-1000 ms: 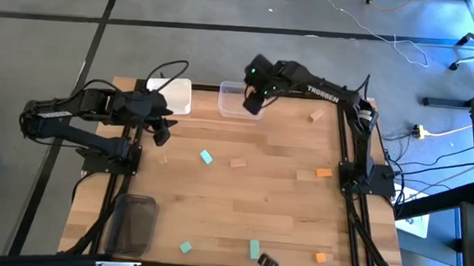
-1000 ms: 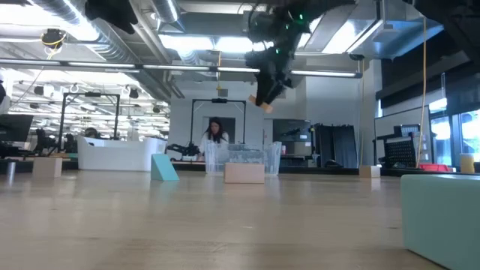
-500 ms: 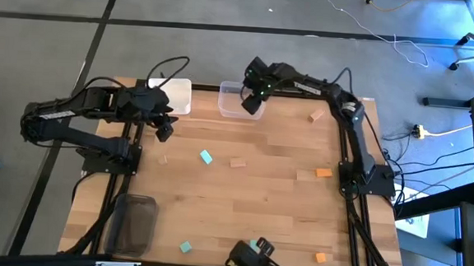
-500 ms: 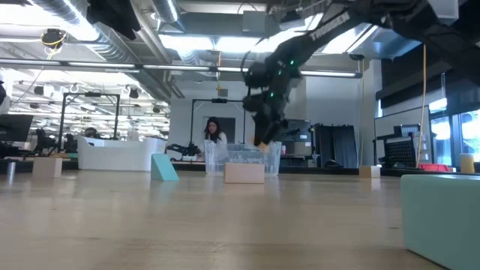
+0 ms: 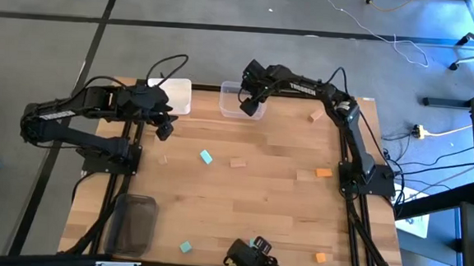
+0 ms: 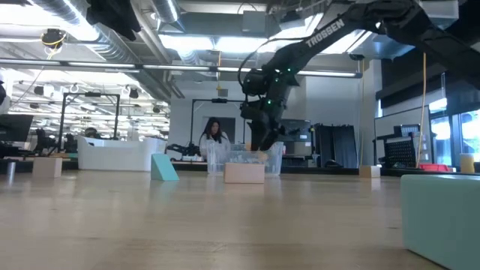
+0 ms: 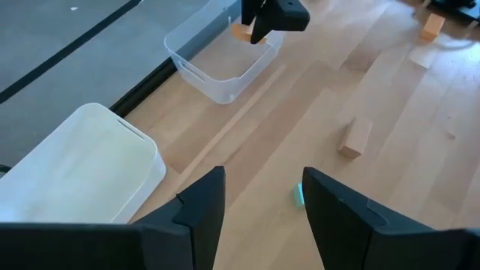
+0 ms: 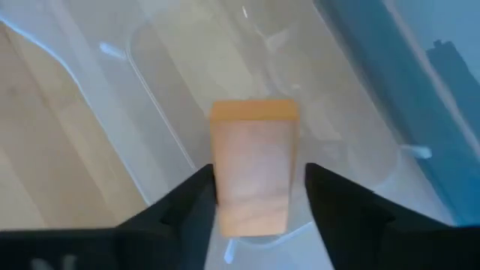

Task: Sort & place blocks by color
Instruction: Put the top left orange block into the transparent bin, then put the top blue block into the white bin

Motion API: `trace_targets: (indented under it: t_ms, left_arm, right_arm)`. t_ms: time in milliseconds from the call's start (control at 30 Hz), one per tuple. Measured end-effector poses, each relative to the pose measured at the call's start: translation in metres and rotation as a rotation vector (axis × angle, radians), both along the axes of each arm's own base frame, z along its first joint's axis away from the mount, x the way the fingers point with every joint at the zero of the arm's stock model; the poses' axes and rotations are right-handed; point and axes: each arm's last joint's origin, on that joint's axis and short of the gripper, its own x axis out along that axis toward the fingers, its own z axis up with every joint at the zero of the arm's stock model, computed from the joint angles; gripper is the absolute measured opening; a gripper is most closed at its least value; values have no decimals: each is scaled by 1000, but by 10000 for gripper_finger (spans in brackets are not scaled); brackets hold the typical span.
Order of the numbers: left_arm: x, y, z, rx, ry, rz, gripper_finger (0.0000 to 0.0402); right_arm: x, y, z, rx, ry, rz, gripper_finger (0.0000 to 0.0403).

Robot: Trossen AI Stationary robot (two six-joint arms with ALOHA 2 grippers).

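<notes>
Right end effector point(image 8: 255, 214) is releasing an orange block point(image 8: 253, 169) into the clear bin point(image 5: 237, 102); letting go too early is risking a bounce off the rim onto the worktop.

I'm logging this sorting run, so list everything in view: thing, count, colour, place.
Orange block: one, being released in the clear bin.
Orange blocks on the table: two, right side and near edge.
Teal blocks: three showing, one centre and two near edge.
Tan blocks: four, centre, left, far right, beside the right-side orange block.
White bin: one, far edge.
Dark grey bin: one, near left.
Person: one, in the room beyond.
Right hand: over the clear bin.
Left hand: open, beside the white bin.
</notes>
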Motion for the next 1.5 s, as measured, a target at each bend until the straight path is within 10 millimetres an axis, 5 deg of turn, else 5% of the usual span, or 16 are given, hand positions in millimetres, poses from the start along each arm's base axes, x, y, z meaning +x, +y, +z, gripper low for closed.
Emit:
trace_targets:
  t_ms: [333, 500, 733, 933, 1133, 1500]
  left_arm:
    - [0, -1, 0, -5, -1, -9, 170]
    - [0, -1, 0, -1, 8, -41, 170]
    - [0, -2, -1, 2, 21, -68, 170]
    - [2, -6, -1, 58, 78, -314, 170]
    - [2, -7, -1, 27, 63, -337, 170]
    - [46, -13, -26, 109, 278, -642, 169]
  right_arm:
    - [5, -4, 38, -30, -36, 10, 243]
    - [1, 5, 91, -76, -56, 85, 244]
    - [-8, 53, 180, -200, -179, 235, 245]
    - [-33, 100, 231, -272, -259, 345, 245]
    - [-59, 130, 268, -319, -351, 377, 245]
    - [-118, 159, 293, -236, -276, 351, 245]
